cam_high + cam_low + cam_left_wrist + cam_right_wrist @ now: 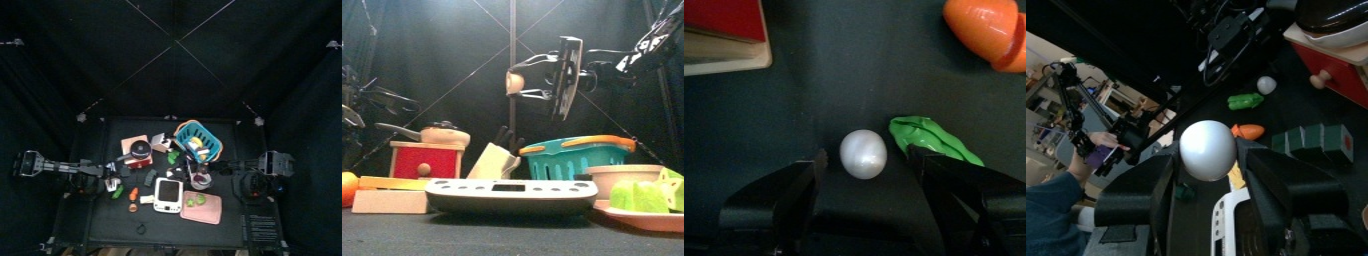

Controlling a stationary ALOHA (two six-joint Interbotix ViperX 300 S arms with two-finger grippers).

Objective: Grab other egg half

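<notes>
The left gripper is spread wide, empty; the egg half lies between its jaws. One egg half is clamped by the right gripper.

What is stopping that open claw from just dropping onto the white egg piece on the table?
Nothing visible. In the left wrist view the egg half lies bare on the table between the open left gripper jaws. The green piece sits beside it, close to one jaw, not over it.
</notes>
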